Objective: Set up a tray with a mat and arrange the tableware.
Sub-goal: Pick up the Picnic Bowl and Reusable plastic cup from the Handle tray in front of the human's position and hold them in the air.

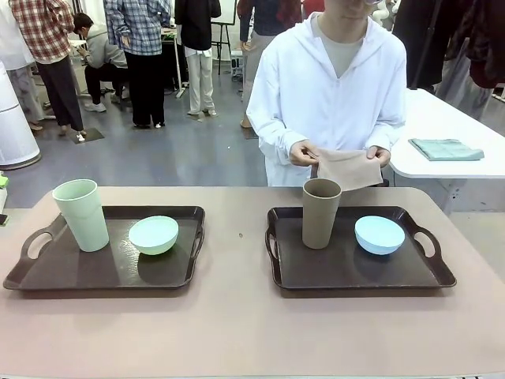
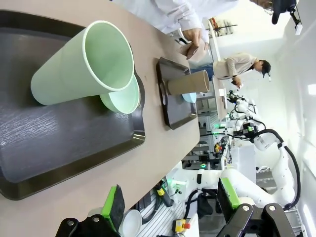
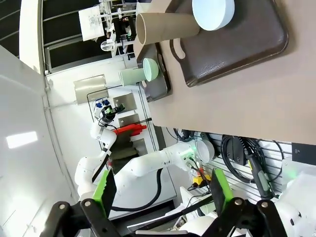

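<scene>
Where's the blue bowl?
In the front view, the light blue bowl sits on the right-hand tray, just right of the brown cup.

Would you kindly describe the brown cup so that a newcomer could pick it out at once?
On the table lie two dark trays; take the right tray, in front of the person in white. The brown cup stands upright on its left half, beside a light blue bowl. It is the only brown vessel: the other cup is pale green, on the left tray.
</scene>
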You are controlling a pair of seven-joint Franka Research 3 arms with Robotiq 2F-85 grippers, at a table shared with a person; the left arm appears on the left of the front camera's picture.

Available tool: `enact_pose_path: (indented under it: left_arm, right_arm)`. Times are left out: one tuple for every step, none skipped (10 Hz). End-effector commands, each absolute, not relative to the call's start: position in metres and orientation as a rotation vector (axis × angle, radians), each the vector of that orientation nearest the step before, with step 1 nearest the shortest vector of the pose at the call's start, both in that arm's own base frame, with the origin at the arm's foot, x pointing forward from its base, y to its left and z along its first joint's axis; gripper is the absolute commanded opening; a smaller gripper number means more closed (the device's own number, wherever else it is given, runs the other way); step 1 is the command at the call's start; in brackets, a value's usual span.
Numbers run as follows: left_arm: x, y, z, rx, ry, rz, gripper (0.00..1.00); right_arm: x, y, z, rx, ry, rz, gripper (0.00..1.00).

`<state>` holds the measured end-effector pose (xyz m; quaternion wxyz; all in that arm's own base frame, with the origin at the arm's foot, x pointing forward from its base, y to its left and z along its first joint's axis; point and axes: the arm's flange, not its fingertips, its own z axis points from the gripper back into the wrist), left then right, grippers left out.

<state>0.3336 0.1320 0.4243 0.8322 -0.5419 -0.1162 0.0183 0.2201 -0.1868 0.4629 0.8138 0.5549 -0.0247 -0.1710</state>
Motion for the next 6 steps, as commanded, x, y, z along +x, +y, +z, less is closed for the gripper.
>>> enact_pose_path:
  left_arm:
    - [0.3327,0.1317,0.4245,-1.169,-0.266,0.031,1.00]
    - [0.3327,0.1317,0.4245,-1.169,-0.266,0.031,1.00]
    - [0.3327,0.1317,0.4245,-1.169,-0.266,0.031,1.00]
    - [0.3327,0.1317,0.4245,-1.169,-0.266,0.031,1.00]
    - [0.3327,0.1317,0.4245,-1.169,-0.266,0.031,1.00]
    - [0.3327,0.1317,0.4245,-1.169,-0.266,0.031,1.00]
  right_arm:
    - [0.2211,-0.1871,0.4651,1.203,-0.068,-0.348,1.00]
    - [0.2211,-0.1871,0.4651,1.203,-0.068,-0.348,1.00]
    - [0.2211,-0.1871,0.4651,1.203,-0.068,-0.348,1.00]
    - [0.2211,-0.1871,0.4651,1.203,-0.068,-0.348,1.00]
    - [0.2211,-0.1871,0.4651,1.203,-0.068,-0.348,1.00]
    - [0.2211,-0.1871,0.4651,1.203,-0.068,-0.348,1.00]
